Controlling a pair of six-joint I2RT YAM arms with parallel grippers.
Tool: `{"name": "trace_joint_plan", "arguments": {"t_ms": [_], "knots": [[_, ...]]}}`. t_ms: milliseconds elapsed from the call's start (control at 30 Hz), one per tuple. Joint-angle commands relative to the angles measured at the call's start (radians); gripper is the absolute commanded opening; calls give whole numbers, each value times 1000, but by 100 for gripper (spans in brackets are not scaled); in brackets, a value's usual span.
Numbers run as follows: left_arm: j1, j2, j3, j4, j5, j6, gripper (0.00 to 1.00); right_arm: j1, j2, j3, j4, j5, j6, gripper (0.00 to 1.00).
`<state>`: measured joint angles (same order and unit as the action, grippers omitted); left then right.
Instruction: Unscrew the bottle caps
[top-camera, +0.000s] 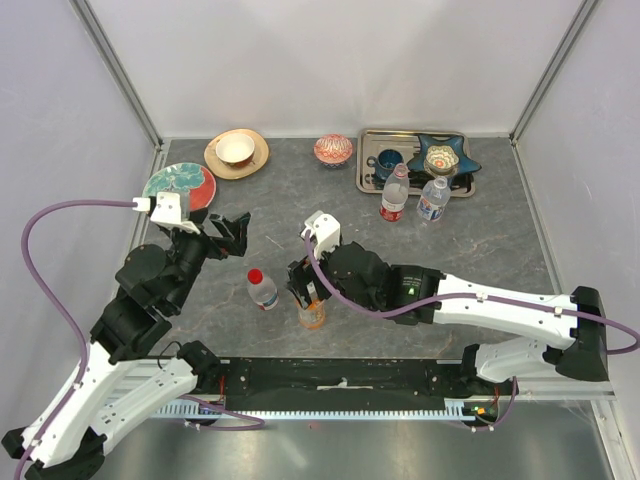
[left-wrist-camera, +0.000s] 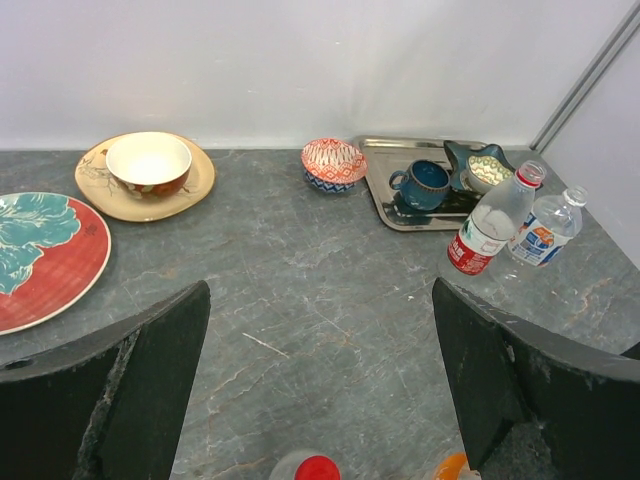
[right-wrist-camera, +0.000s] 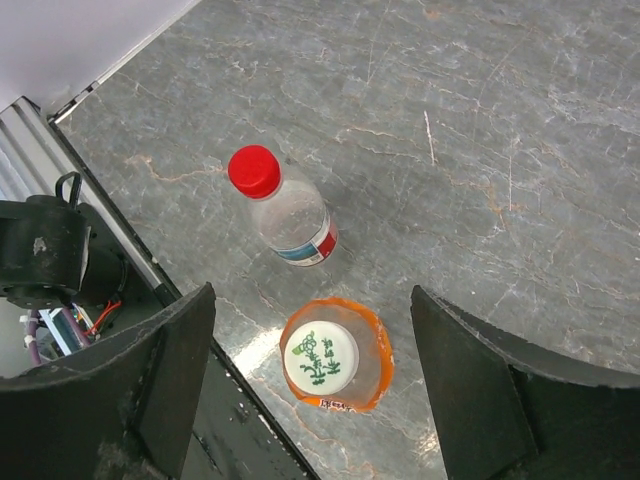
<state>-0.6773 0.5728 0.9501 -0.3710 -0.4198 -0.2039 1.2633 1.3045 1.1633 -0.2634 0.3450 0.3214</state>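
Observation:
An orange bottle (top-camera: 312, 315) with a white printed cap (right-wrist-camera: 320, 360) stands near the front edge. My right gripper (right-wrist-camera: 312, 293) hovers open above it, one finger on each side and neither touching. Just left of it stands a clear bottle with a red cap (top-camera: 262, 289) (right-wrist-camera: 280, 205). Two more clear labelled bottles (top-camera: 396, 193) (top-camera: 433, 199) stand in front of the tray, one with a pink cap and one with a clear cap. My left gripper (top-camera: 235, 232) (left-wrist-camera: 320, 300) hangs open over bare table behind the red-capped bottle, holding nothing.
A metal tray (top-camera: 370, 180) at the back right holds a blue mug (top-camera: 388, 162) and a blue star-shaped dish (top-camera: 445, 158). A patterned bowl (top-camera: 333, 150), a bowl on a tan saucer (top-camera: 236, 152) and a red-and-teal plate (top-camera: 180, 187) lie along the back left.

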Motion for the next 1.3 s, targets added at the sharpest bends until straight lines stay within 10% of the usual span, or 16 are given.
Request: {"name": "trace_joint_plan", "arguments": {"t_ms": [0,767,1267], "knots": [[1,-2,-5,-6,-14,6,98,13,6,-22,24,35,36,85],[1,16,-28,-5,24,-31,98,28,7,-114,35,28,68,61],[1,38,-13,52,-36,34,97,30,-185,50,-74,247,39,20]]}}
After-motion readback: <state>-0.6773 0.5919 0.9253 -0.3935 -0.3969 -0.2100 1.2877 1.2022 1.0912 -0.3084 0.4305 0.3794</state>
